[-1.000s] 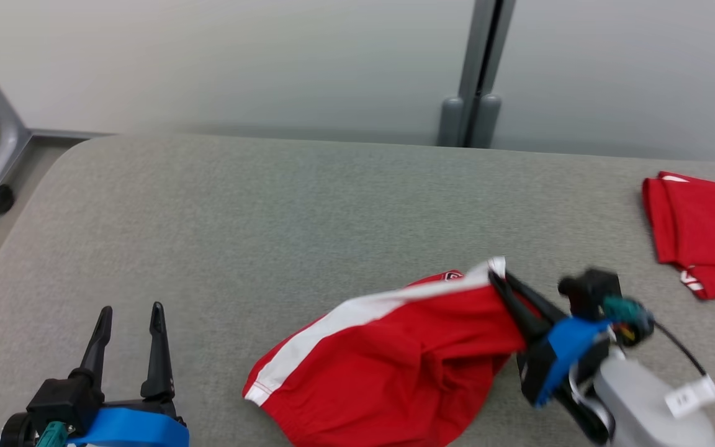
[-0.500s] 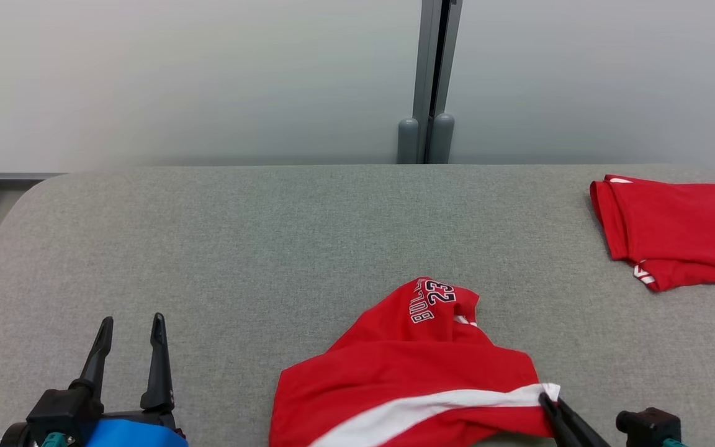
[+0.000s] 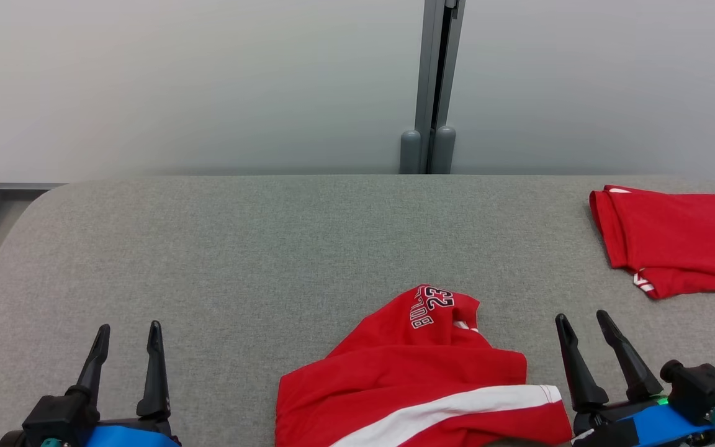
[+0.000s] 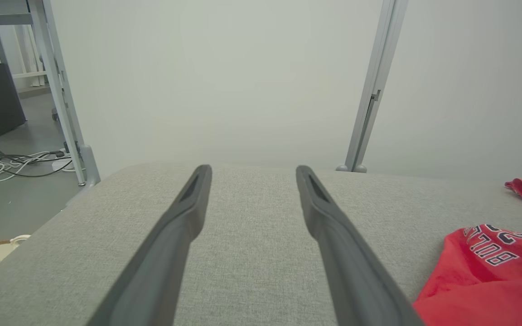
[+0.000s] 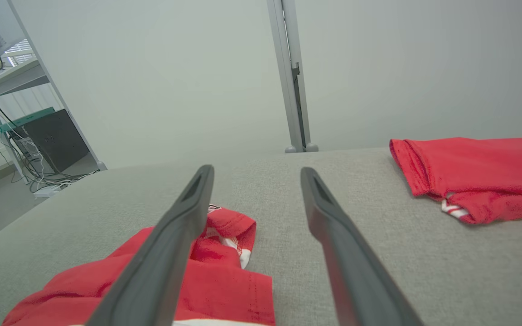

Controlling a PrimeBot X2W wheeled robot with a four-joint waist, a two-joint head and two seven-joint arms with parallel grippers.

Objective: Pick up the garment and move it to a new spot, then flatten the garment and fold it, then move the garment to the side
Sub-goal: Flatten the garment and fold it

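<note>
Head view: a grey padded table fills the frame, with a pale wall and a grey post behind its far edge.
Garment: the red garment lies crumpled at the near middle of the table. A white stripe runs along its near side, and a flap printed with "23" is turned up at its far end. It lies free of the left gripper.
Left gripper: the left gripper is at the lower left with its jaws spread and empty, over bare table well apart from the garment.
Right gripper: the right gripper is at the lower right with its jaws spread and empty, just beside the garment's right edge. Whether it touches the garment cannot be told.
Other cloth: a second red cloth lies folded at the table's far right, well apart from the garment.
</note>
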